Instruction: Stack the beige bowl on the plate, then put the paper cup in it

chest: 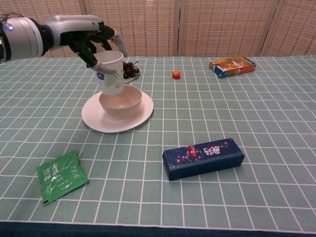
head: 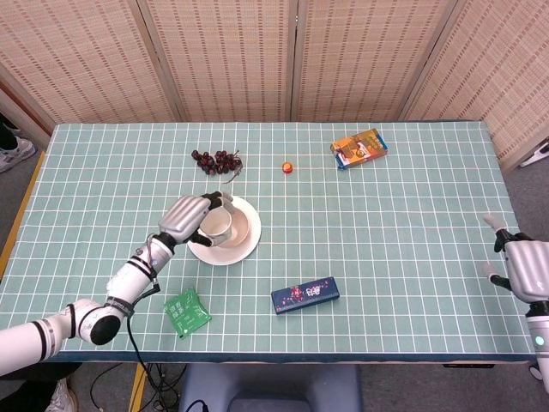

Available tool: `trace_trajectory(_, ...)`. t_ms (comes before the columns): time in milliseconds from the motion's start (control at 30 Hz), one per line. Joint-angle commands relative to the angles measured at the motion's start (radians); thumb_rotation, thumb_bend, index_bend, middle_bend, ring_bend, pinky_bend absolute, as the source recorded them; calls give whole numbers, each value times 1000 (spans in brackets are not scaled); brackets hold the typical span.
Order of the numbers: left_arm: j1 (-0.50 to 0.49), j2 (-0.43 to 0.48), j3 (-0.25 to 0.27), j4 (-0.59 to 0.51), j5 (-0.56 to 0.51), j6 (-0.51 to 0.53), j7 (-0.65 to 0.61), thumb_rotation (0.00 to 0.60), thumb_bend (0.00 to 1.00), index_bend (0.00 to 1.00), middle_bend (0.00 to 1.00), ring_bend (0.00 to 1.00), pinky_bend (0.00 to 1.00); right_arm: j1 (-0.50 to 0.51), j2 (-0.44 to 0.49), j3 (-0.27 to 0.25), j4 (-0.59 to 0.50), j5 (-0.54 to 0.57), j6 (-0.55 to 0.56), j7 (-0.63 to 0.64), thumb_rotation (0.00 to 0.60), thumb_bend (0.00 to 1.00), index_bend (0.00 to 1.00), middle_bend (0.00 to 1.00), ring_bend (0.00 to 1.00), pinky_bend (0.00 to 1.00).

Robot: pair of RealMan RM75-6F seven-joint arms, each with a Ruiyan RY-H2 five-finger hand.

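Bowl (chest: 120, 102) sits on plate (chest: 94, 120): first step done. Your left robot hand (chest: 94, 42) grips cup (chest: 110, 73) from above, just over bowl's left side. Next: centre cup, lower upright into bowl, release. Right robot hand (head: 523, 266) idle at table edge, fingers apart, empty.

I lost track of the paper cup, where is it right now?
The paper cup is in the left hand, held just above the beige bowl on the plate, left of centre in the chest view.

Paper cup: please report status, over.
Left hand holds cup over bowl on plate. Right hand idle, open. Nothing in the way.
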Motion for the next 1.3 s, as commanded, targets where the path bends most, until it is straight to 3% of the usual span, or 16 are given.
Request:
trace_trajectory(33, -38, -55, -4, 46, -52, -5, 38, 600, 251, 336, 238, 310, 618, -1, 1, 1, -1, 0, -1, 2, 600, 211, 152, 498, 466, 657)
trace_trajectory(433, -103, -219, 19, 212, -164, 4, 116, 600, 251, 335, 238, 306, 618, -10, 4, 2, 5, 0, -7, 18, 600, 211, 152, 496, 466, 657)
trace_trajectory(900, -109, -257, 25, 309, -184, 11, 140, 600, 251, 335, 237, 306, 607, -22, 5, 4, 9, 0, -2, 28, 600, 211, 152, 496, 466, 657)
trace_trajectory(1200, -106, -293, 45, 362, -185, 5, 160, 600, 251, 331, 238, 266, 523, -30, 5, 5, 5, -3, 6, 31, 600, 212, 152, 496, 466, 657)
trace_trajectory(1300, -107, -290, 50, 358, -189, -5, 171, 600, 251, 281, 200, 154, 383, -31, 5, 6, 6, -5, 8, 33, 600, 211, 152, 497, 466, 657)
